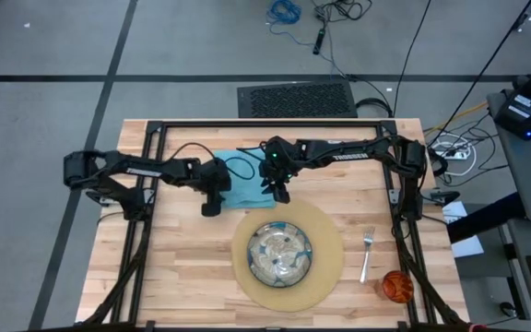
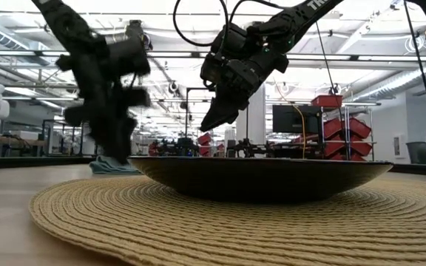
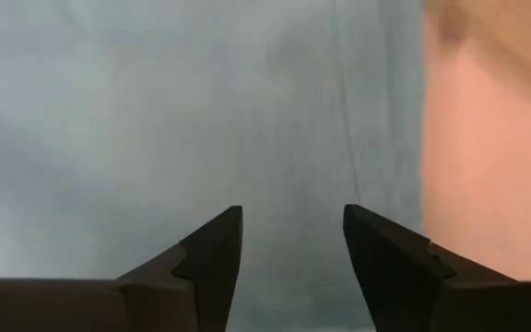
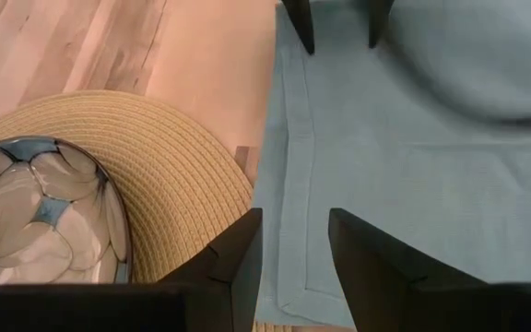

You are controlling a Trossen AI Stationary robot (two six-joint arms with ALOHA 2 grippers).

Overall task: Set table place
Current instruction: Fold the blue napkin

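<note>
A: Napkin work, judging from above: both pincers are hovering over the teal cloth napkin (image 1: 244,187) behind the round tan woven placemat (image 1: 325,267); the left pincer (image 1: 210,205) and right pincer (image 1: 280,192) are standing apart, empty.

B: Low down?

A: A workshop's shelves are showing beyond the pale plank surface (image 2: 6,222).

B: Wrist cameras?

A: Cloth is lying under parted fingers; next, I judge, pinching an edge cleanly.

Both hands, left (image 1: 212,207) and right (image 1: 281,193), crowd over the napkin (image 1: 247,189) at the back of the bench (image 1: 182,277). Bare wood lies open at front left; placemat (image 1: 325,267), plate (image 1: 280,254), fork (image 1: 366,254) and cup (image 1: 396,286) fill the right.
</note>
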